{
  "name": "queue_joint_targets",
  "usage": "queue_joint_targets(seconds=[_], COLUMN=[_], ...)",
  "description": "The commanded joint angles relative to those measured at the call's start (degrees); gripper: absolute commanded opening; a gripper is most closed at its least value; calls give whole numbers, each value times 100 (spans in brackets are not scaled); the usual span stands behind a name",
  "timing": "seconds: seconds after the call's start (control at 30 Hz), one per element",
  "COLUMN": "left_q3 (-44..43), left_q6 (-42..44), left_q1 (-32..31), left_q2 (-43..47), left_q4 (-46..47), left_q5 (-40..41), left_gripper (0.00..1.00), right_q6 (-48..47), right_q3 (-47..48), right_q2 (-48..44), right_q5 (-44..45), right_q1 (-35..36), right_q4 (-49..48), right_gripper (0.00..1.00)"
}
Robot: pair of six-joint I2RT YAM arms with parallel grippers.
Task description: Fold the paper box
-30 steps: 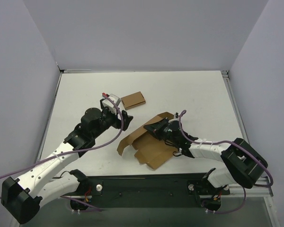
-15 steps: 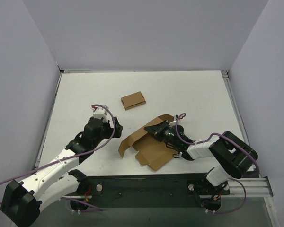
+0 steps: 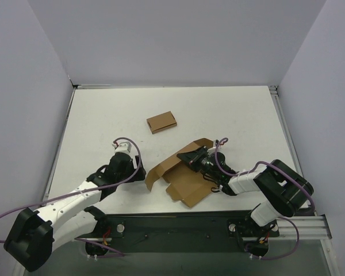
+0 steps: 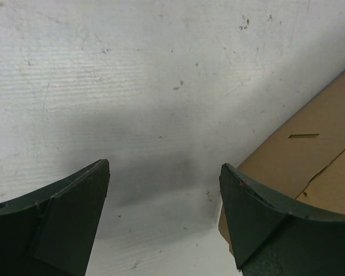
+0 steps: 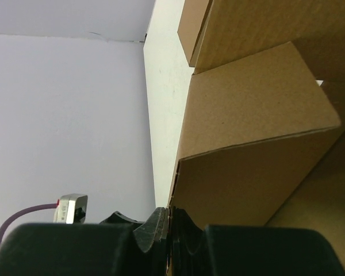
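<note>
The paper box (image 3: 184,183) lies partly unfolded in the middle of the table, flaps spread and one panel raised. My right gripper (image 3: 191,157) is shut on the raised panel's edge. In the right wrist view the fingertips (image 5: 158,221) pinch thin cardboard, and the paper box (image 5: 259,115) fills the right side. My left gripper (image 3: 140,172) is low over the table just left of the box's left flap, jaws wide open. In the left wrist view only bare table lies inside the left gripper (image 4: 165,165), and the paper box (image 4: 310,149) sits just past the right finger (image 4: 264,218).
A smaller flat brown cardboard box (image 3: 162,122) lies farther back, left of centre. White walls close the table on three sides. The arm bases and a black rail (image 3: 178,227) run along the near edge.
My left arm has swung back toward the near edge and dropped low beside the box's left flap, still open. The right gripper keeps its hold with little movement.
</note>
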State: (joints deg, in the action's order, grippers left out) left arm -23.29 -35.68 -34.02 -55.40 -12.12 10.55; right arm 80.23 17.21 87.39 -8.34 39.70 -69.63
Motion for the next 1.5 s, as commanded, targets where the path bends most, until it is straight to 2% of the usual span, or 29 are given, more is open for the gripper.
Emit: queue_joint_targets(seconds=[0.0, 0.13, 0.23, 0.6, 0.87, 0.93, 1.07, 1.27, 1.4, 1.47], left_q3=[158, 483, 606, 448, 308, 272, 228, 9, -281, -352], left_q6=[-54, 157, 280, 632, 641, 729, 1001, 1862, 2520, 2671], left_q1=[18, -17, -69, -587, -931, -1001, -1001, -1089, -1597, -1748], left_q2=[-269, -559, -683, -1034, -1412, -1378, -747, 116, 99, 3], left_q4=[648, 2069, 2617, 3812, 4305, 4210, 3788, 2558, 1811, 1783], left_q5=[-718, -1616, -1994, -2311, -2197, -2154, -1785, -1415, -1099, -853], left_gripper=[87, 82, 80, 64, 59, 61, 66, 69, 71, 72], right_q6=[-235, -236, -227, -218, -227, -227, -227, -200, -157, -139], right_q3=[-104, -104, -122, -253, -350, -376, -420, -412, -412, -412], right_q2=[-91, -47, -12, 23, 49, 67, 32, 41, 111, 129], right_q5=[157, 183, 192, 333, 403, 412, 421, 412, 386, 386], right_q1=[-24, -33, -24, -24, -15, -15, -24, -33, -33, -33], right_q4=[-438, -464, -517, -658, -728, -780, -781, -807, -895, -921], right_gripper=[0, 0, 0, 0, 0, 0, 0, 0, 0, 0])
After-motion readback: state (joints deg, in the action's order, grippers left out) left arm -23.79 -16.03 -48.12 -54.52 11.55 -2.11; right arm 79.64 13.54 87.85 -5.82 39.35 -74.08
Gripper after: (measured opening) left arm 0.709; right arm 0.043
